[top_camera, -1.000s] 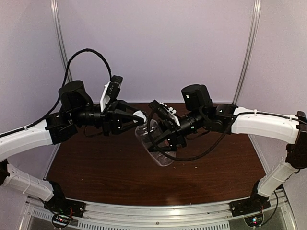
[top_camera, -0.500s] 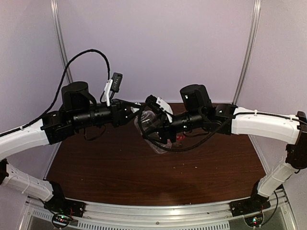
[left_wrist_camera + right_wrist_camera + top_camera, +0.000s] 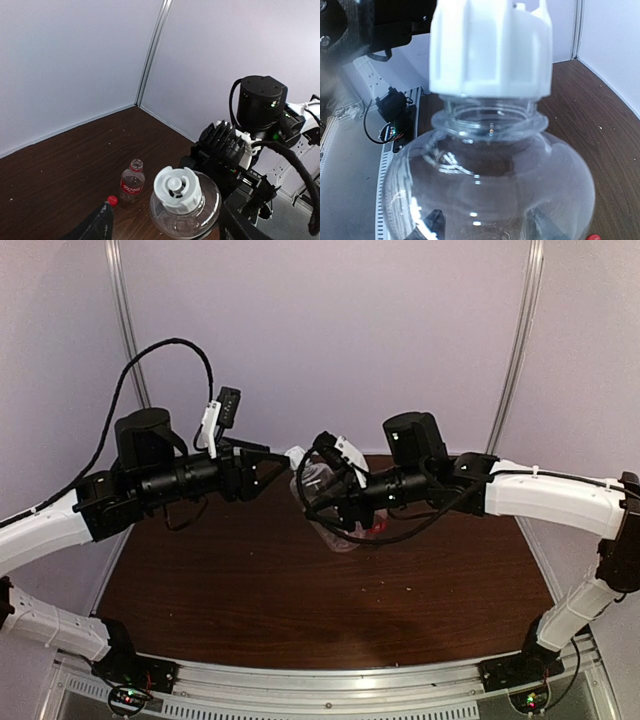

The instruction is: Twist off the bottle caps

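Bottle [image 3: 186, 206] above dark wooden table [image 3: 65, 155]

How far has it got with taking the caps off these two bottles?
About halfway. Done: the short clear plastic bottle with the red label stands open on the table, its red cap lying beside it. In hand: the right gripper holds the taller plain clear bottle, white ribbed cap still on; the left gripper has its jaws open around that cap. Left: twisting it off.
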Robot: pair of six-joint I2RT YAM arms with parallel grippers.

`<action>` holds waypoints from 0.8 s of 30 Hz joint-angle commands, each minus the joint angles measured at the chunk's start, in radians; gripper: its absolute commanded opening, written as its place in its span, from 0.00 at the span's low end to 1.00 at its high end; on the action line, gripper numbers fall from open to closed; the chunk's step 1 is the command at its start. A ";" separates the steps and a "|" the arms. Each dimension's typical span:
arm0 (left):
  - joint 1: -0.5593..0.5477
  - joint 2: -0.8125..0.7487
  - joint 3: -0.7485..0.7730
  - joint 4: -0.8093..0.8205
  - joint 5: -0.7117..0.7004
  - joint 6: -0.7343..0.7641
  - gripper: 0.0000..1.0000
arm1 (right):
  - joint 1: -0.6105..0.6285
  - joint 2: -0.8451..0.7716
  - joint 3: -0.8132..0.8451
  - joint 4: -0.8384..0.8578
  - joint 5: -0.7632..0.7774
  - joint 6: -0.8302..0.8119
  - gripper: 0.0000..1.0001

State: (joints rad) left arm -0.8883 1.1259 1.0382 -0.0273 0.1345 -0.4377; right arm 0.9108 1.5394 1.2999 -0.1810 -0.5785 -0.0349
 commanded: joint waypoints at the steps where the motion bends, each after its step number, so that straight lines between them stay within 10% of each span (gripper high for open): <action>1: 0.023 -0.050 -0.017 0.045 0.154 0.116 0.78 | 0.000 -0.048 -0.015 0.013 -0.202 -0.063 0.41; 12: 0.058 -0.041 -0.010 0.142 0.611 0.211 0.85 | 0.002 -0.017 0.026 -0.040 -0.571 -0.111 0.42; 24: 0.059 0.094 0.009 0.365 0.841 0.105 0.71 | 0.002 0.019 0.024 0.029 -0.696 -0.067 0.41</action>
State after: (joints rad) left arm -0.8364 1.1995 1.0355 0.2100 0.8783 -0.2905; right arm 0.9119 1.5436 1.2961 -0.2047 -1.2079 -0.1238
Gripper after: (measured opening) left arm 0.727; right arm 0.518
